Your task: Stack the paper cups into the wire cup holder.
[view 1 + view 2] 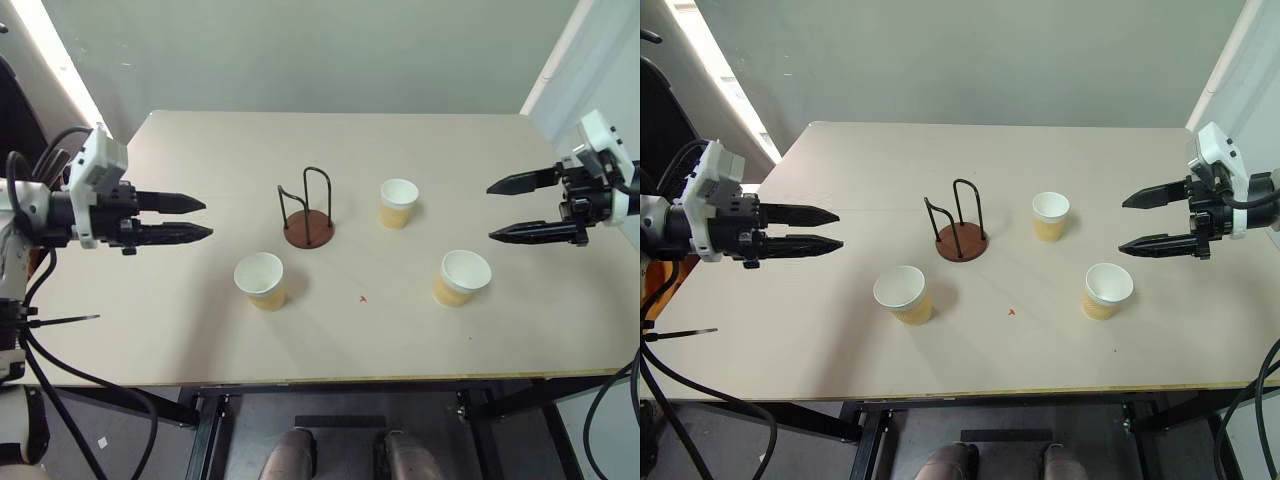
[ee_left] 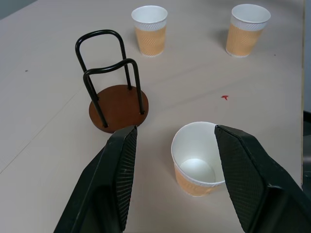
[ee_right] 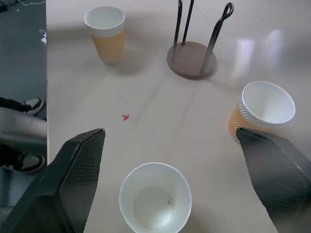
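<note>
Three paper cups (image 1: 260, 280) (image 1: 398, 203) (image 1: 465, 277) stand upright on the tabletop (image 1: 180, 330) around the empty wire cup holder (image 1: 308, 210), none stacked yet. Flanking the holder, the left end effector (image 1: 205, 219) hovers partly open, the right end effector (image 1: 492, 211) wide open; both are empty.

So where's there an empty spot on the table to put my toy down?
The far part of the table, behind the holder and the far cup, is bare. So is the near strip in front of the left cup and right cup, and the left side under the left gripper. The middle is crowded.
</note>
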Controlling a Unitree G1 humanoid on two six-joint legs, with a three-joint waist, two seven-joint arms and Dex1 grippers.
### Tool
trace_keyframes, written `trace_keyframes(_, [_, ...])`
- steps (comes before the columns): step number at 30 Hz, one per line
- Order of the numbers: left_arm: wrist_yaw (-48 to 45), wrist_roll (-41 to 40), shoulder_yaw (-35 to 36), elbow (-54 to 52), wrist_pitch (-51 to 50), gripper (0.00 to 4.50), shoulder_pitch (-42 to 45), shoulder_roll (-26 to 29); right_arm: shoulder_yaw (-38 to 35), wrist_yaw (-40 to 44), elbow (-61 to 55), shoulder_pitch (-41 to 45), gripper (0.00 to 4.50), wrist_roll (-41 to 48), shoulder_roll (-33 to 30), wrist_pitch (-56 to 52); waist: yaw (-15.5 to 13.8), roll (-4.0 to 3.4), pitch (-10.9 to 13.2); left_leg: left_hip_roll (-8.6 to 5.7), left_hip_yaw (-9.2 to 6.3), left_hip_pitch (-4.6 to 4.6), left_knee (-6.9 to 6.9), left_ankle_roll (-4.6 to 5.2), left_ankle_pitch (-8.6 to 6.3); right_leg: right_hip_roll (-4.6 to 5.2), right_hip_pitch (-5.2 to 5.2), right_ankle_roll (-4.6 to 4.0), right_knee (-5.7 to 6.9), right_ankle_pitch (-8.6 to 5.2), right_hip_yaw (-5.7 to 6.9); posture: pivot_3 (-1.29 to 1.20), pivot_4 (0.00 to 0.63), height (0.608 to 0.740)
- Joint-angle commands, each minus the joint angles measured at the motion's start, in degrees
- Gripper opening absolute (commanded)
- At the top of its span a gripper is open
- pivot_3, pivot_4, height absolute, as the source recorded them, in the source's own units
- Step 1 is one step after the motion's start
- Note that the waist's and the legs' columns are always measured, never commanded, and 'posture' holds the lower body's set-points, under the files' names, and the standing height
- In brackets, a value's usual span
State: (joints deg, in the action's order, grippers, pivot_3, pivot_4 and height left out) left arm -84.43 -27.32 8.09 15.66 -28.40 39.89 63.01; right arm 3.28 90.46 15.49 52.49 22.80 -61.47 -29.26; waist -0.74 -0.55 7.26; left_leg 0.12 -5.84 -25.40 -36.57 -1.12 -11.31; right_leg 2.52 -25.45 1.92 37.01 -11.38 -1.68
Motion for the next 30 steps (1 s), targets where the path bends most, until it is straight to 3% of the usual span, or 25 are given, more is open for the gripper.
trace_keyframes(1, [0.72,0.88,1.04,0.41,1.28,2.7,0.56,0.85,-1.87,0.02,-0.6,1.56,4.5,-0.02,-0.43,0.54,0.0,0.0,0.0,0.0,0.0,0.0,0.0,0.0,0.0,0.0,0.0,0.0,0.0,0.0,0.0,0.0,0.15,0.74])
trace_keyframes(6, [6.07,4.91,-0.56,3.43,4.71,2.7,3.22,-2.08,-2.8,-2.12,-2.92,1.18,4.5,1.19,0.59,-1.27,-0.02,0.0,0.0,0.0,0.0,0.01,-0.02,0.0,0.01,0.0,0.0,-0.01,0.03,0.01,0.0,0.0,0.15,0.74])
trace_keyframes(16, [27.09,16.09,-6.84,13.63,8.67,2.7,11.37,-19.14,-3.74,-18.81,-11.31,1.72,4.5,-0.03,10.41,-5.36,0.05,0.0,0.0,0.0,0.01,-0.01,-0.41,0.08,0.05,0.01,0.13,0.3,-0.01,0.39,0.01,0.0,0.15,0.74])
trace_keyframes(23, [36.37,20.04,-8.25,25.67,8.43,2.7,18.71,-27.22,-3.94,-19.95,-12.79,1.87,4.5,0.65,10.74,-5.78,-0.19,0.0,0.0,-0.02,0.02,-0.09,-0.46,0.1,0.04,0.01,0.12,0.55,-0.08,0.54,0.02,0.0,0.15,0.74])
trace_keyframes(30, [38.78,21.75,-8.96,36.91,12.62,2.7,24.62,-33.62,-4.15,-20.65,-13.91,1.58,4.5,0.91,10.36,-6.44,-0.41,0.01,0.01,-0.05,0.04,-0.1,-0.5,0.1,0.05,0.01,0.15,0.64,-0.1,0.59,0.0,0.0,0.15,0.74])
